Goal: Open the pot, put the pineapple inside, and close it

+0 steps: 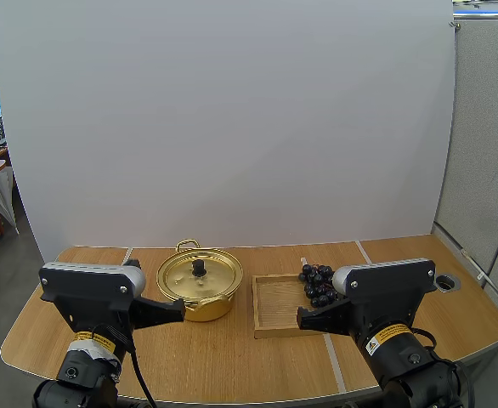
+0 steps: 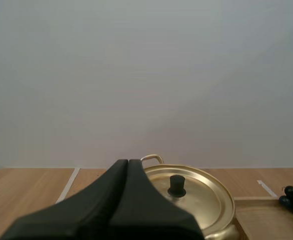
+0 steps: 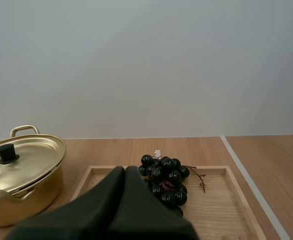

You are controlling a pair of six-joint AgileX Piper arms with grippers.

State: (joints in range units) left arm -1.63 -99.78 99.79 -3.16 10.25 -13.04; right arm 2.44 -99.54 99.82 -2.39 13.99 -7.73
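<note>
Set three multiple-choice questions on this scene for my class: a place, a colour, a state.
1. Where do the grapes lie? A in the pot; B on the wooden tray; C on the lid.
2. What colour is the pot? A gold; B red; C white.
3. Is the pot open or closed? A closed, lid on; B open, lid on the tray; C open, lid held by a gripper.
1 B: the bunch rests on the tray.
2 A: body and lid shine gold.
3 A: the lid sits on the pot; the left gripper and right gripper are shut on nothing.
</note>
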